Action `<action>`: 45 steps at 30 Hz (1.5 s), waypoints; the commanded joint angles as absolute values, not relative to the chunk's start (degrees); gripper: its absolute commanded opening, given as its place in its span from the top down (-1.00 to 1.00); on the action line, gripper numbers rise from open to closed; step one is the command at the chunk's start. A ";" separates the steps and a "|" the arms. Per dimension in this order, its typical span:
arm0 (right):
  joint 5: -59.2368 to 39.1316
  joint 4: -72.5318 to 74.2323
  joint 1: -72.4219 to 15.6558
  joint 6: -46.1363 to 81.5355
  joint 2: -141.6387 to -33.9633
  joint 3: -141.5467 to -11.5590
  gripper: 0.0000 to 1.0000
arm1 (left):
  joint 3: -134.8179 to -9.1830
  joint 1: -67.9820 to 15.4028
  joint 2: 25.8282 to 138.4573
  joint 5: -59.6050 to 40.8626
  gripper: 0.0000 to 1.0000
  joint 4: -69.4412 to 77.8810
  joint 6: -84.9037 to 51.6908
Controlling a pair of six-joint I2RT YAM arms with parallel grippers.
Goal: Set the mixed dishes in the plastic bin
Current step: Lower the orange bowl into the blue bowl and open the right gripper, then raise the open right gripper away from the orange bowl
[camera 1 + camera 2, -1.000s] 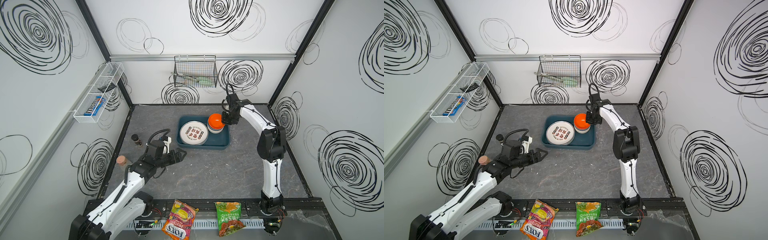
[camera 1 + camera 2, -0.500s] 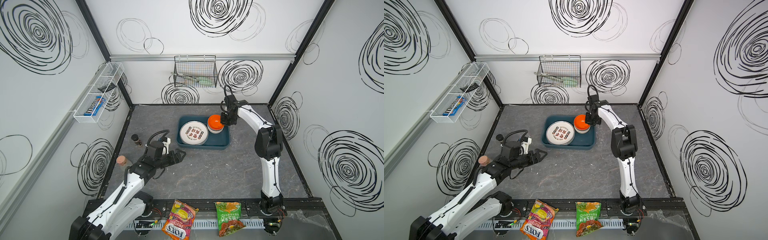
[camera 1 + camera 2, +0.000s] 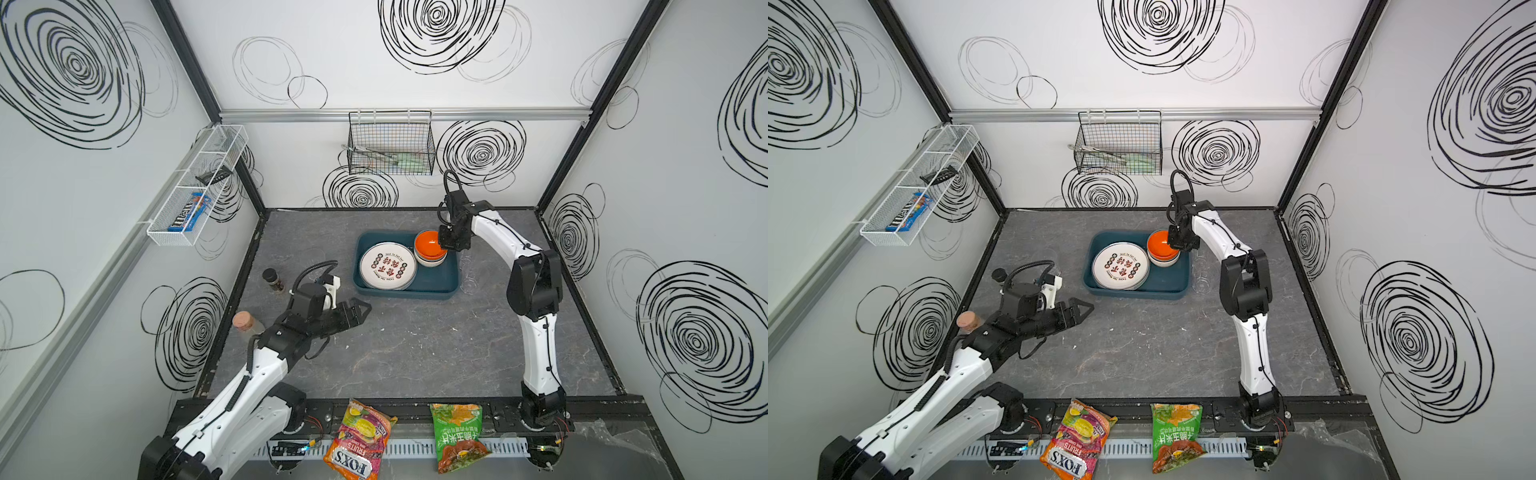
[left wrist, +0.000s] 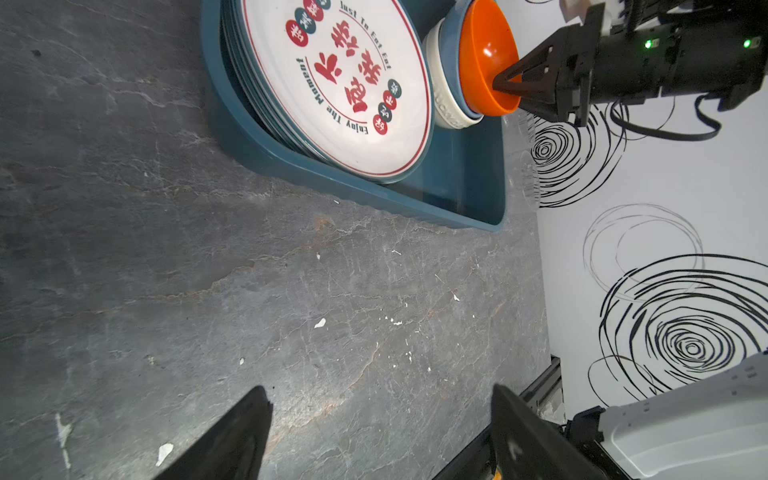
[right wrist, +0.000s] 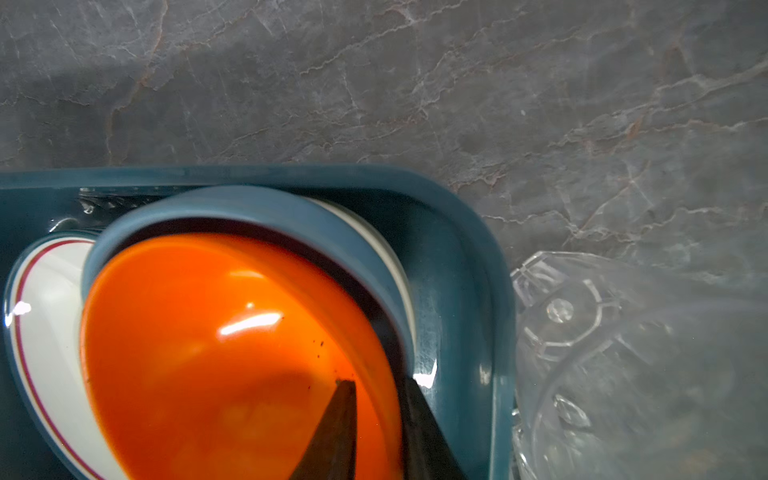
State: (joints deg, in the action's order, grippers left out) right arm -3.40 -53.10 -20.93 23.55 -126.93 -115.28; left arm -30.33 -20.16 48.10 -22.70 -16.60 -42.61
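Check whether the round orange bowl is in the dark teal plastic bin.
Inside. The round orange bowl nests in a blue bowl between the walls of the dark teal plastic bin; the right gripper straddles the orange rim.

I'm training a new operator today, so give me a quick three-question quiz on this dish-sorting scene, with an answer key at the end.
1. True or false: the orange bowl is the topmost bowl inside the plastic bin.
2. Where is the clear cup? A: in the bin. B: on the table beside the bin. C: inside the orange bowl.
3. Fill in: the left gripper is ___ and holds nothing.
Key: 1 true; 2 B; 3 open.
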 commanded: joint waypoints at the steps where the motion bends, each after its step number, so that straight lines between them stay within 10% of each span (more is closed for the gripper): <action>1: -1.87 -53.00 -21.39 24.34 -126.23 -114.76 0.52 | -29.63 -19.67 47.28 -23.34 -0.73 -14.82 -42.98; 45: -11.44 -37.95 -23.77 23.04 -93.19 -83.71 0.26 | -41.72 -11.23 53.50 -14.26 -0.70 -24.18 -39.84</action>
